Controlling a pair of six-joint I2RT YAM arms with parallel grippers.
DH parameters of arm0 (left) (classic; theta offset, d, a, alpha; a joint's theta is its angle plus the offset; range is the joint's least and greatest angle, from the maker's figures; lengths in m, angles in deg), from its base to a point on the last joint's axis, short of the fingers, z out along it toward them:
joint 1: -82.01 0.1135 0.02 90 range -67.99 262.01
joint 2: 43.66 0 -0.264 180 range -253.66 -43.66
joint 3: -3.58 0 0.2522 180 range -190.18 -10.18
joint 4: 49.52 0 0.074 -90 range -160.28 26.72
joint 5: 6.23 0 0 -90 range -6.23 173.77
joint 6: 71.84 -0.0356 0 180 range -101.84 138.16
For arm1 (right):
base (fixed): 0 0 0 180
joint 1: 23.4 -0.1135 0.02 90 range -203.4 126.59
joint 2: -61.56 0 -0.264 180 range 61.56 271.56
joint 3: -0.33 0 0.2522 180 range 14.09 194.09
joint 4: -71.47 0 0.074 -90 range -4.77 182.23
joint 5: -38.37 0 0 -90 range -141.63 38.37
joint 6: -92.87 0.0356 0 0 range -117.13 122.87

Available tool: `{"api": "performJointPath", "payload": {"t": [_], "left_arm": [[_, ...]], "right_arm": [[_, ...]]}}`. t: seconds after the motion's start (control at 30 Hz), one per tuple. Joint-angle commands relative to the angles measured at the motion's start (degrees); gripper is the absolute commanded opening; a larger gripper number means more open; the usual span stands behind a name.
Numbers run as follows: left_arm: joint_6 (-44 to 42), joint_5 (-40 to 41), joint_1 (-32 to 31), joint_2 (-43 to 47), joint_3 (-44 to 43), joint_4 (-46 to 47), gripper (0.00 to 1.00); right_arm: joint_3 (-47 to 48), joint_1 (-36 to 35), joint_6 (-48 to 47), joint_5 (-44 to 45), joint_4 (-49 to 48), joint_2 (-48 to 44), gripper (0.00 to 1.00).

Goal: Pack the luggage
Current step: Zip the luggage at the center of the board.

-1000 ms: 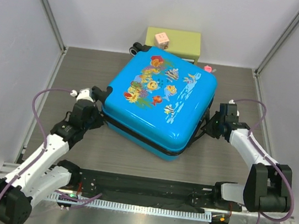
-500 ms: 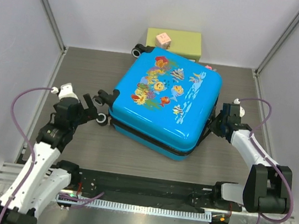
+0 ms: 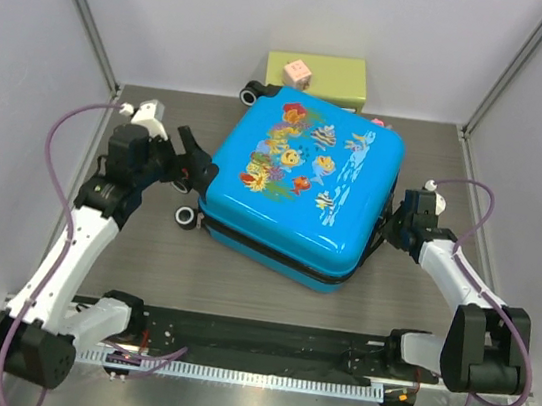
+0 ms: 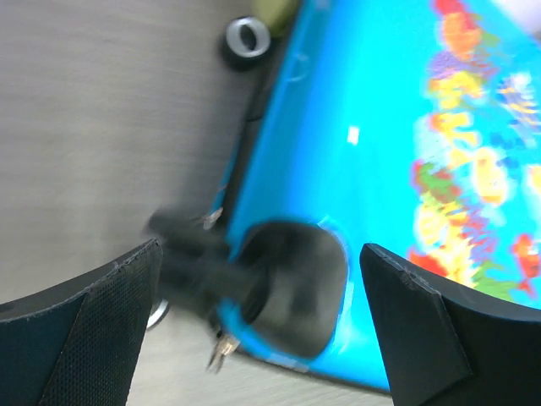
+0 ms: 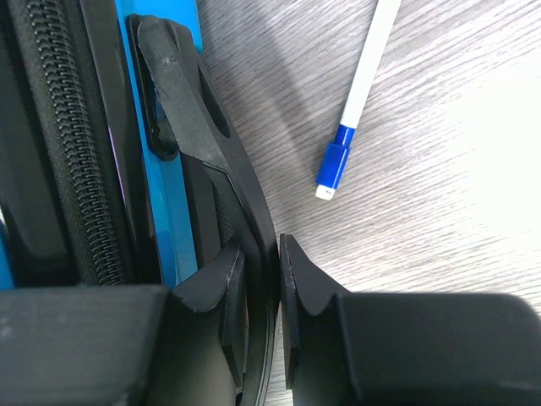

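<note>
Glossy blue hard-shell luggage (image 3: 298, 192) zipped closed. Left fingers (image 4: 93, 330) apart; right fingers (image 5: 304, 283) clamped on curved black handle (image 5: 188, 89).

Bright blue suitcase (image 3: 298, 187) with multicoloured fish-and-coral print, black zip (image 5: 51, 127) and handle (image 5: 199, 110); far chest (image 3: 329, 75) olive green; marker (image 5: 359, 106) white and blue.
</note>
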Motion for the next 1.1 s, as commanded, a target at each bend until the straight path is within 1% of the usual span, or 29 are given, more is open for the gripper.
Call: {"api": "performJointPath", "payload": {"t": [0.0, 0.1, 0.2, 0.27, 0.3, 0.33, 0.37, 0.57, 0.63, 0.7, 0.8, 0.9, 1.07], "left_arm": [[-2.62, -14.16, -0.05, -8.97, -5.2, 10.7, 1.0], [-2.19, -17.96, -0.14, -14.44, -6.44, 11.42, 1.0], [-1.4, -19.19, -0.05, -15.07, -4.16, 13.25, 1.0], [-0.35, -21.56, -0.14, -15.07, -1.62, 14.66, 1.0], [0.27, -23.05, -0.14, -15.16, -0.73, 16.41, 1.0], [1.76, -27.33, -0.22, -15.16, 0.32, 17.56, 1.0], [1.94, -28.76, -0.92, -14.73, 2.16, 19.05, 1.0], [2.38, -31.58, -3.91, -7.71, 8.4, 19.07, 1.0], [3.0, -32.03, -4.79, -6.2, 9.99, 19.07, 1.0], [4.32, -31.94, -6.98, -4.01, 12.36, 19.07, 1.0], [5.2, -29.13, -10.59, -0.4, 14.65, 18.36, 1.0], [7.47, -28.17, -12.26, 2.93, 16.15, 17.75, 1.0], [9.24, -24.56, -17.79, 5.41, 18.61, 18.27, 1.0]], "right_arm": [[-1.2, 2.37, -0.71, 9.93, 5.34, -3.58, 0.01], [-1.21, 2.37, -1.06, 9.58, 5.95, -3.85, 0.01], [-0.68, 2.37, -1.59, 9.58, 6.48, -3.76, 0.01], [-0.59, 2.46, -2.2, 9.66, 6.57, -3.24, 0.01], [-0.5, 3.93, -2.38, 9.84, 6.57, -2.89, 0.01], [-0.33, 4.04, -2.64, 9.84, 6.57, -2.53, 0.01], [-0.07, 4.21, -3.25, 9.75, 6.48, -1.75, 0.01], [2.57, 5.09, -7.03, 10.19, 6.57, 0.37, 0.01], [3.45, 5.18, -9.75, 9.84, 6.31, 0.81, 0.01], [3.98, 5.27, -11.69, 9.58, 6.13, 1.25, 0.01], [4.86, 5.27, -15.73, 8.79, 6.13, 1.95, 0.01], [4.95, 5.27, -16.44, 8.43, 6.04, 2.48, 0.01], [5.38, 5.27, -17.06, 9.93, 5.08, 4.84, 0.02]]}}
